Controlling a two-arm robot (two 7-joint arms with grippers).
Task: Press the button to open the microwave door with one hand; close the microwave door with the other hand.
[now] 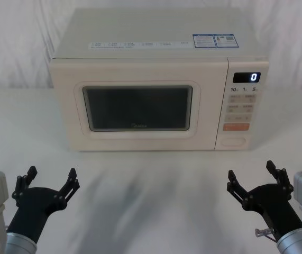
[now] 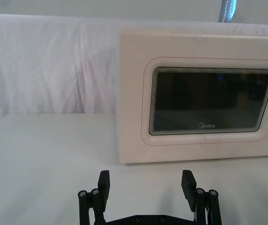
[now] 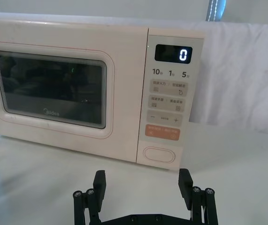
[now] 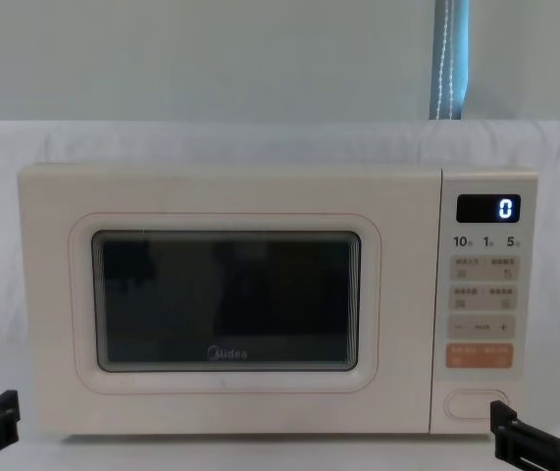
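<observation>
From the head, the door [image 1: 140, 108] is shut and the button [image 1: 233, 141] sits at the panel's foot; the left gripper [image 1: 51, 181] and right gripper [image 1: 252, 175] hover low over the tabletop [image 1: 151, 180], both spread wide and empty, well short of the microwave. From the left wrist, nothing stands between that gripper [image 2: 145, 183] and the door [image 2: 209, 93]. From the right wrist, the orange key [image 3: 162, 133] lies just above the button [image 3: 159, 154]; a high press would likely hit it. From the chest, the display [image 4: 488, 208] reads zero.
</observation>
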